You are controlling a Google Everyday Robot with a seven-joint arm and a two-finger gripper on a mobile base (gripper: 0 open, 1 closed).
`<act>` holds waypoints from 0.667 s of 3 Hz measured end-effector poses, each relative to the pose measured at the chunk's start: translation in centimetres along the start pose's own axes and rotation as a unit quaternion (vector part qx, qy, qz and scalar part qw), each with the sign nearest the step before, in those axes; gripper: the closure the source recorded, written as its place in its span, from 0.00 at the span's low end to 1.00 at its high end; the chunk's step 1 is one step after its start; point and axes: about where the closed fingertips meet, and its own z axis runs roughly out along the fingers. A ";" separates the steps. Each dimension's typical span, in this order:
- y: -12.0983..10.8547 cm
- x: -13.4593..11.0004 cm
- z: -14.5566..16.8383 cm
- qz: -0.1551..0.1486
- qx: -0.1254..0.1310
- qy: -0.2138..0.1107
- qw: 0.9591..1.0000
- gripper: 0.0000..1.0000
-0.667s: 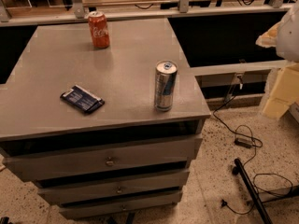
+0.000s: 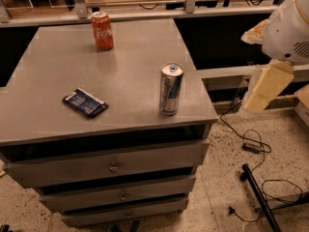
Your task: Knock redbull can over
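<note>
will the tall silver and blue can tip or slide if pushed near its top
The tall slim silver and blue metal can stands upright on a narrow base, so it would probably tip. Once down, its round body may roll; the grey cabinet top's front edge is close. The gripper hangs to its right, apart from it.

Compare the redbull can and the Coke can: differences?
The redbull can is silver-blue, the Coke can orange-red. The redbull can is taller and slimmer than the Coke can. The redbull can stands near the front right corner of the cabinet, the Coke can at the back. Both upright; the gripper hangs right of the cabinet, touching neither.
</note>
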 end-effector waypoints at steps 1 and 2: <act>-0.8 -2.0 0.9 -0.008 0.008 -0.034 0.999 0.00; -0.9 -2.1 0.9 -0.008 0.010 -0.036 0.999 0.00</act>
